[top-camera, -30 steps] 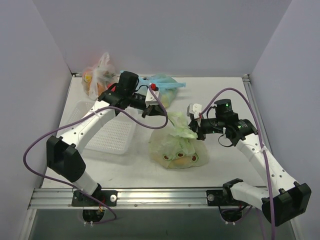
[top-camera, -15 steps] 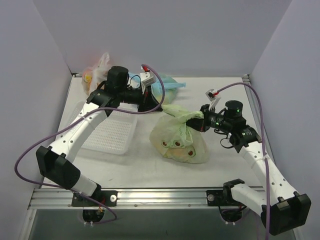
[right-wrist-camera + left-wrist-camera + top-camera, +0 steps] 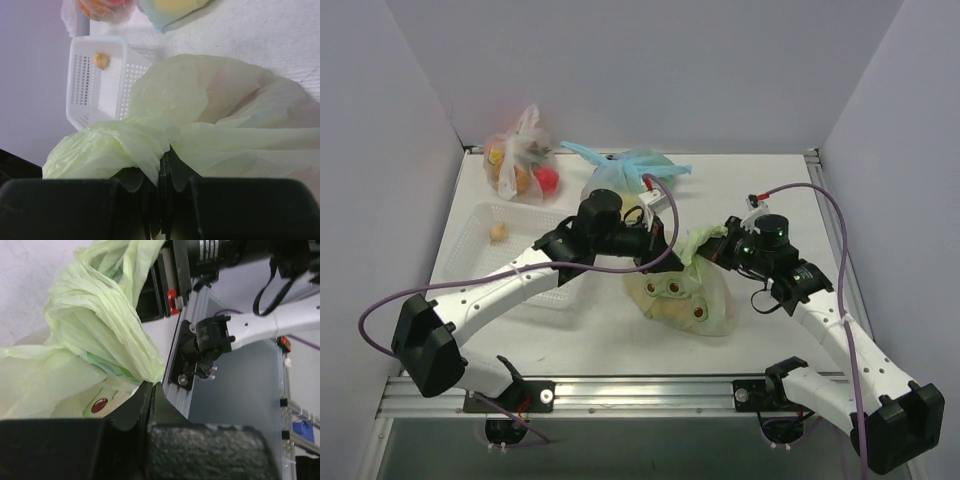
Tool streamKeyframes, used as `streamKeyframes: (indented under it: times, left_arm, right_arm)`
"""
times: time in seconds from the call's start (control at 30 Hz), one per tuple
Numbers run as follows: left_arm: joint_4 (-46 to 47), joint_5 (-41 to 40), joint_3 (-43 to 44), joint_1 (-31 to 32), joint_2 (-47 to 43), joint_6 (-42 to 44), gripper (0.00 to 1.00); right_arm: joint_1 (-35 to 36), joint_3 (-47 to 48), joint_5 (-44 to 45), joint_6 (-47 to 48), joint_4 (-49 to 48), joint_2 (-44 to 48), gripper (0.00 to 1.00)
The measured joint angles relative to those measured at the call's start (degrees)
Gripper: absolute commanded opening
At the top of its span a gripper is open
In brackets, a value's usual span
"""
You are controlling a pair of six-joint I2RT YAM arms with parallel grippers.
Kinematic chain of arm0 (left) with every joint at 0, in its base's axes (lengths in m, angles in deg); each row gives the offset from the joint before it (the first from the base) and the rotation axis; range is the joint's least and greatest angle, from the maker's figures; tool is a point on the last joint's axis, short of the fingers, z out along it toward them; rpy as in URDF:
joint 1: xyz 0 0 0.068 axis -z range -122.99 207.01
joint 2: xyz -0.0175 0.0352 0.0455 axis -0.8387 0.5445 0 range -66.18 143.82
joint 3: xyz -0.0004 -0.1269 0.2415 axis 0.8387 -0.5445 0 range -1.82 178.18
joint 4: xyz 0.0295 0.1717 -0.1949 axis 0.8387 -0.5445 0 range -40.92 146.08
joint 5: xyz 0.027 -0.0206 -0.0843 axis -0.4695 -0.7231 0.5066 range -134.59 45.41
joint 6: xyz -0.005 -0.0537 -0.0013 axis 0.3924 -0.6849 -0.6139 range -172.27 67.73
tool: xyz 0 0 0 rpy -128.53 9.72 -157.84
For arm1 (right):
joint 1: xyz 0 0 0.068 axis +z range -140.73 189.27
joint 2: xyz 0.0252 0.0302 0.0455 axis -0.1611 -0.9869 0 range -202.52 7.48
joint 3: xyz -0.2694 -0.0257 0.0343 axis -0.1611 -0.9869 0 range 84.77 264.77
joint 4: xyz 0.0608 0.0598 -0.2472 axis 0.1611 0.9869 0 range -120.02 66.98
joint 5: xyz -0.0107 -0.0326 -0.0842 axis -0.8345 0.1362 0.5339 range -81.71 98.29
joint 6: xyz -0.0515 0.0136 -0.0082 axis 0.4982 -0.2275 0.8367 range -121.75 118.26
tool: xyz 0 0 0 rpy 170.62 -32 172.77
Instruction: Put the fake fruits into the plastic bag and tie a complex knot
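Plastic bag (image 3: 685, 298), pale green; the item I am working.

Held by: left gripper (image 3: 151, 386), jaws closed tight on a twisted rope of film at the bag's neck. Right gripper (image 3: 162, 167), jaws likewise pinched hard onto a bunched fold of the same neck. Both grips sit close together above the bag's body, which rests on the table (image 3: 770, 185) right of centre.

Risks, my reckoning: the film is thin and slick, so either pinch could slip when I pull the knot. Opposing pulls could tear the neck. A lift could drag the body and spill it if the mouth is not yet sealed. Whether a knot is formed, I cannot tell.

Condition: crinkled and translucent, neck wrung into ropes, belly slumped on the table. Fake fruits (image 3: 673, 290) show through as round, dark-centred shapes.

Nearby: white basket (image 3: 480, 255) to the left, one small orange piece (image 3: 498, 232) inside. Light blue bag (image 3: 625, 172) and clear bag (image 3: 520, 165) lie at the far edge.
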Motion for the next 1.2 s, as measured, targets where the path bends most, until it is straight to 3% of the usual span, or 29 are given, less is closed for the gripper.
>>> streamKeyframes:
  times: [0.23, 0.6, 0.7, 0.73, 0.93, 1.1, 1.13, 1.2]
  left_arm:
    - [7.9, -5.7, 0.0, 3.4, 7.8, -7.1, 0.00]
    - [7.1, -17.5, -0.1, 3.5, 13.0, -5.5, 0.00]
    - [7.8, -17.3, -0.1, 2.6, 13.0, -5.5, 0.00]
    - [8.1, -17.0, -0.1, 2.2, 13.1, -5.5, 0.00]
    - [12.8, -15.1, -0.2, -0.2, 13.8, -5.8, 0.00]
    - [16.0, -11.6, -0.4, -0.4, 13.8, -6.0, 0.00]
    - [16.4, -10.9, -0.5, -0.4, 13.8, -6.1, 0.00]
    - [17.1, -10.0, -0.5, -0.3, 13.8, -6.3, 0.00]
  right_arm:
    - [0.0, -3.6, 1.6, -2.5, -2.4, 0.1, 0.00]
    - [-0.1, -5.3, 0.7, 1.2, -2.3, 4.7, 0.00]
    - [-0.2, -6.0, 0.0, 2.1, -2.3, 5.9, 0.08]
    - [-0.2, -6.2, -0.3, 2.3, -2.3, 6.1, 0.18]
    - [-1.7, -7.0, -7.0, 4.1, -1.8, 6.4, 0.46]
    - [-8.1, -5.4, -16.7, 9.5, 2.4, 5.4, 0.65]
    - [-9.6, -4.5, -18.7, 11.0, 3.7, 5.2, 0.75]
    - [-12.4, -2.4, -22.9, 14.3, 5.9, 5.3, 0.85]
